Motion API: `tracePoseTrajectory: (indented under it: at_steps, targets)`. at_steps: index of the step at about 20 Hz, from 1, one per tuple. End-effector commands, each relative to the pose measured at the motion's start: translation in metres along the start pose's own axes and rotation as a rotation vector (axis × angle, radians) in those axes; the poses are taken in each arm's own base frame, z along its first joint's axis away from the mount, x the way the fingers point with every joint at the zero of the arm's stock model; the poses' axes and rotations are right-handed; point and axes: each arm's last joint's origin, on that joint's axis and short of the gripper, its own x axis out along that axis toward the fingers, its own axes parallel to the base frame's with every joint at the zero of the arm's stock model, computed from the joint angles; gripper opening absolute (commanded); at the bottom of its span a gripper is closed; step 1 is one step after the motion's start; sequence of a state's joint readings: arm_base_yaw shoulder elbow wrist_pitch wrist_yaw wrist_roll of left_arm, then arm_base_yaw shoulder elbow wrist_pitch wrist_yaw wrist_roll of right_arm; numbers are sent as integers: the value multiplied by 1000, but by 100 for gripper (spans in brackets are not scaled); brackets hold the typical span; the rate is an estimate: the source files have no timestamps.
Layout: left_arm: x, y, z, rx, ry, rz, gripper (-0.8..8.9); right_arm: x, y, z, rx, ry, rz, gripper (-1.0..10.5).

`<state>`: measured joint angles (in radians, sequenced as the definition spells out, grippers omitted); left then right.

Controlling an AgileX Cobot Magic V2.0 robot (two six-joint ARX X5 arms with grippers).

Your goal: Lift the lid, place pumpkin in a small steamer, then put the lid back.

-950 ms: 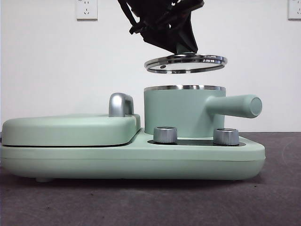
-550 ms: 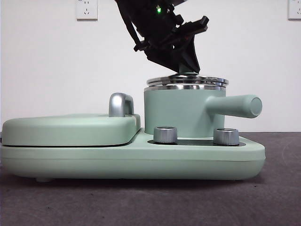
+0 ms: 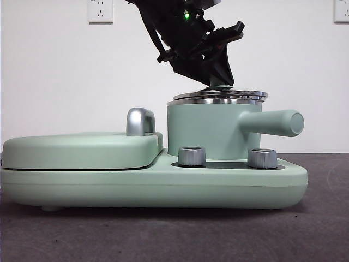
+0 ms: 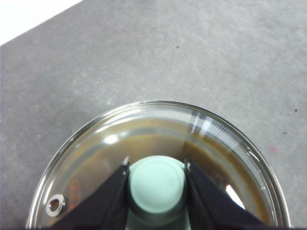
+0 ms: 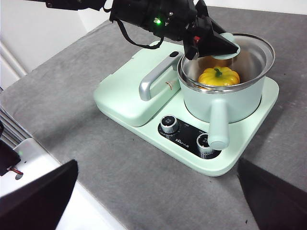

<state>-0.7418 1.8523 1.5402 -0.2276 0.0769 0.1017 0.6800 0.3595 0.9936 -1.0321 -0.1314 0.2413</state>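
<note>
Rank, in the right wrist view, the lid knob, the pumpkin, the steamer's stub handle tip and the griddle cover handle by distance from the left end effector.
1. Lid knob: clamped in the left end effector.
2. Pumpkin: just beneath, inside the small steamer.
3. Griddle cover handle and stub handle tip: too close to call.

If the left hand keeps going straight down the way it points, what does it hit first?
The left hand is already shut on the lid knob, pointing down. The lid sits on or just at the steamer rim, so it would press the lid into that rim first. The pumpkin lies below, inside.
</note>
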Motion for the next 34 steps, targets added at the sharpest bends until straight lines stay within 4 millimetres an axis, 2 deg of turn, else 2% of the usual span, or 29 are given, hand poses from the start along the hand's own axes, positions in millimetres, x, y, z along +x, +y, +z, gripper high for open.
tracePoseTrajectory:
  at_steps: [1,8,14,19,24,28,32,34]
  targets:
    - [9,-1,-2,-36,27,-3,15,-1,1,3,11,-13,9,537]
    - [-2,1,15,-35,47,38,15,-1,1,3,17,-18,10,537]
    - [-2,1,14,-12,55,36,15,-1,1,3,35,-17,9,537]
    - [4,0,6,27,111,26,14,-1,1,3,35,-17,9,537]
    - [14,-4,1,127,98,-120,15,-1,1,3,35,-17,9,537]
    - [16,-5,0,225,79,-166,15,-1,1,3,43,-18,6,537]
    - [15,1,0,223,53,-266,15,-1,1,3,58,-19,3,537]
    - [15,6,-1,207,54,-260,15,-1,1,3,61,-19,3,537]
